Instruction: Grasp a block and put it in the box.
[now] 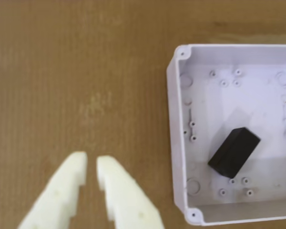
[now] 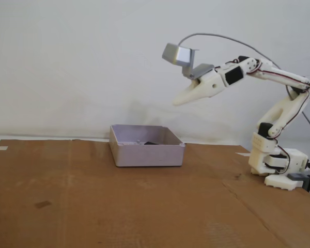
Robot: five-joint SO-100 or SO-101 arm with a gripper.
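A black block [image 1: 234,151] lies tilted on the floor of the open white box [image 1: 172,119], in its lower middle in the wrist view. In the fixed view only a dark sliver of the block [image 2: 151,142] shows over the rim of the box [image 2: 147,154]. My gripper [image 1: 91,160] has white fingers that stand almost together with only a narrow slit between them, and it holds nothing. It hangs high in the air [image 2: 176,102], above and just right of the box in the fixed view.
The box stands on a brown cardboard sheet [image 2: 93,196] that covers the table. The arm's base [image 2: 279,165] sits at the right edge of the fixed view. A white wall stands behind.
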